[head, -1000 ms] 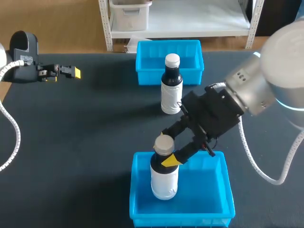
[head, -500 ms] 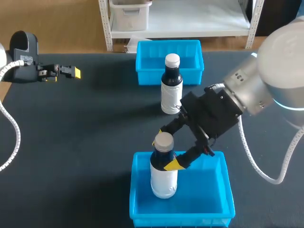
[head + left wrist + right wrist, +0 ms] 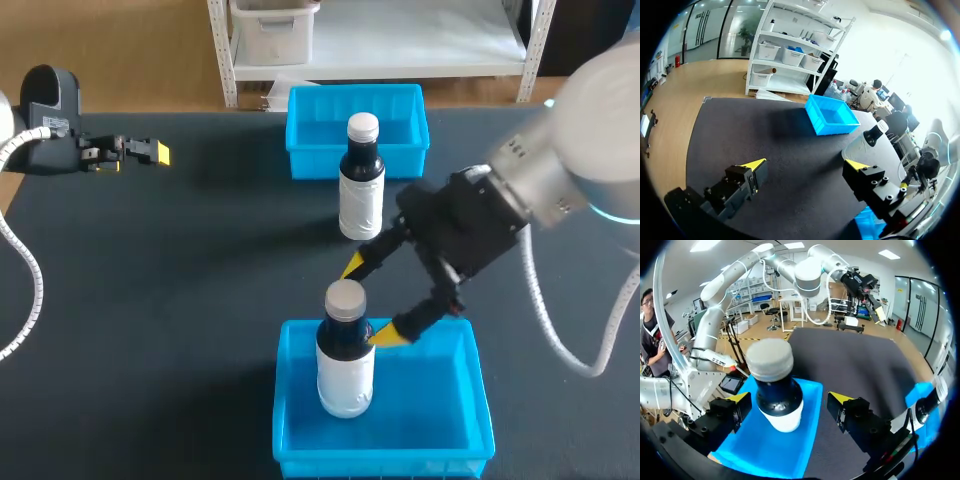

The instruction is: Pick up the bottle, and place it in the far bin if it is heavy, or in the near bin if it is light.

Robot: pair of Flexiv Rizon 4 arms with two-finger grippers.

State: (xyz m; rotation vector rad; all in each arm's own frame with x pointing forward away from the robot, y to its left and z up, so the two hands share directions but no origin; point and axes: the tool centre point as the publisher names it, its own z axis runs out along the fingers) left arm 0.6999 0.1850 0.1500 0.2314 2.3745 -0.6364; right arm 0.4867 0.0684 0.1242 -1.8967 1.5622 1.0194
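Whereas a second ago the right gripper (image 3: 371,299) pinched the bottle (image 3: 345,352) by its neck, the head view now shows its fingers (image 3: 390,333) spread wide and drawn back from the cap, at the far rim of the near bin (image 3: 462,440). The bottle stands upright inside the near bin, let go, though the nearer tip may yet brush its shoulder; that is hard to tell from above. A second bottle (image 3: 361,182) stands on the table (image 3: 180,300) beyond the near bin, before the far bin (image 3: 400,112). The left gripper (image 3: 140,152) has stayed well away from the near bin.

From the left wrist, its fingers gape wide over bare table, holding nothing.

From the right wrist, the bottle (image 3: 774,390) stands between the parted fingers, seemingly touching neither, on the near bin's floor (image 3: 765,455).

By my reading it was sorted as light, and this placement looks done.
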